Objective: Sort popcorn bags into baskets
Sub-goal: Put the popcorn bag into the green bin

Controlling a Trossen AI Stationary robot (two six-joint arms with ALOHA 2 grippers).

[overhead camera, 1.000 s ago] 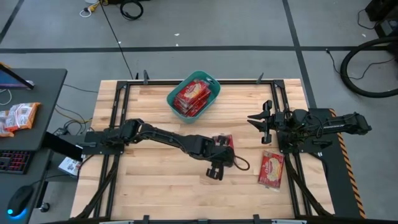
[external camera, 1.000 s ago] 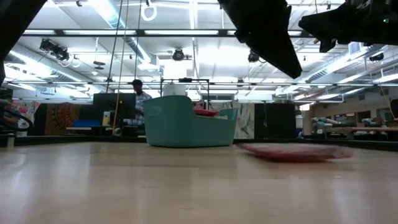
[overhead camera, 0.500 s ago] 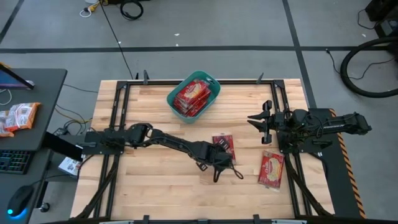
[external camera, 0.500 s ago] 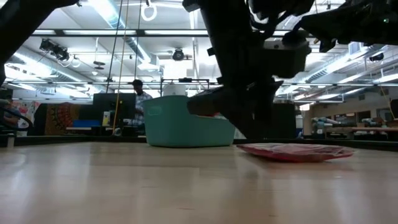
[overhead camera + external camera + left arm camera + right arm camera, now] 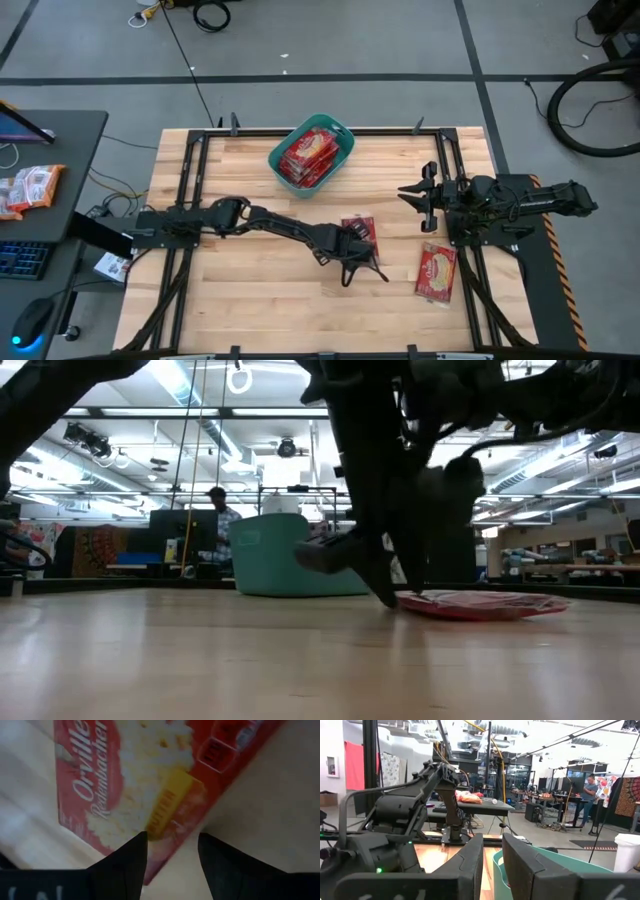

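So the left arm stretches from the left edge of the wooden worktop (image 5: 240, 290) out across the middle, and its pincer, the left pincer (image 5: 349, 262), is down low at the near edge of a red popcorn bag (image 5: 360, 233) lying flat on the wood. In the wrist view the 2 dark fingers (image 5: 125, 865) are spread apart with the bag's edge showing in the gap between them, not clamped on anything as far as I can see. From table height the fingers come down right at the left end of that flat bag (image 5: 480, 603), tips about level with the wood. Behind it, toward the back of the worktop, sits the teal basket (image 5: 287, 143) with a pile of red bags in it (image 5: 310, 156). Further right there's 1 more popcorn bag (image 5: 438, 273) lying flat near the front right, just beside the right arm's base. The right arm is parked at the right edge, folded back, with the right pincer (image 5: 424, 196) pointing in toward the middle and its fingers a little apart, holding nothing. Its wrist camera looks past those fingers at the rim of the basket (image 5: 555, 861).
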